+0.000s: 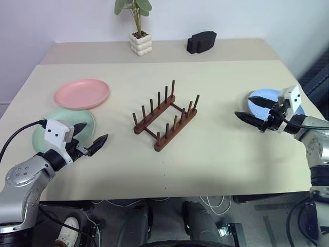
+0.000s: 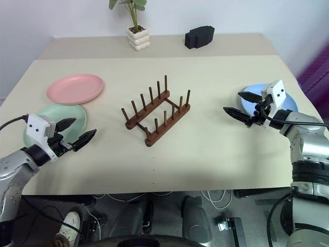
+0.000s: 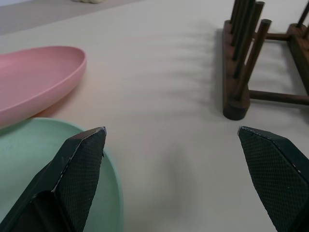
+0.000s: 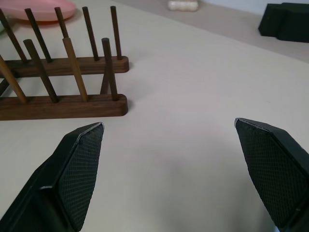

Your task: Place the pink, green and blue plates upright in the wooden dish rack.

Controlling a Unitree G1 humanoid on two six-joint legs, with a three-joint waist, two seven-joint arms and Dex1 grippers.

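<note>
Rack inspection first: the small dark brown wooden dish rack (image 1: 165,117) sits mid-bench on the pale beige bench (image 1: 216,154), its two peg rows running diagonally, every slot vacant. No plate has been stood up yet, so by my reading the task is at its very start.

Three plates lie flat on the bench. The round pastel pink plate (image 1: 81,93) rests at the robot's left, well apart from the rack. The mint green plate (image 1: 43,135) lies just beside it, nearer the robot, the two rims close or slightly overlapping; I cannot tell which. The light blue plate (image 1: 259,100) lies alone at the robot's right, partly hidden behind the right arm.

The left hand (image 1: 90,138) hangs above the near edge of the green plate, fingers spread wide and grasping nothing. The right hand (image 2: 237,104) hangs in front of the blue plate, likewise released and empty, pointing inward toward the rack. Both hands appear staged beside their nearest plates, which suggests each arm is assigned the plates on its own side.

Flat, shallow plates on a smooth bench offer little rim to pinch; a slip or a pushed plate is the likely fault.

A white potted plant (image 1: 140,41) and a black block (image 1: 201,41) stand at the far edge, clear of the work.
</note>
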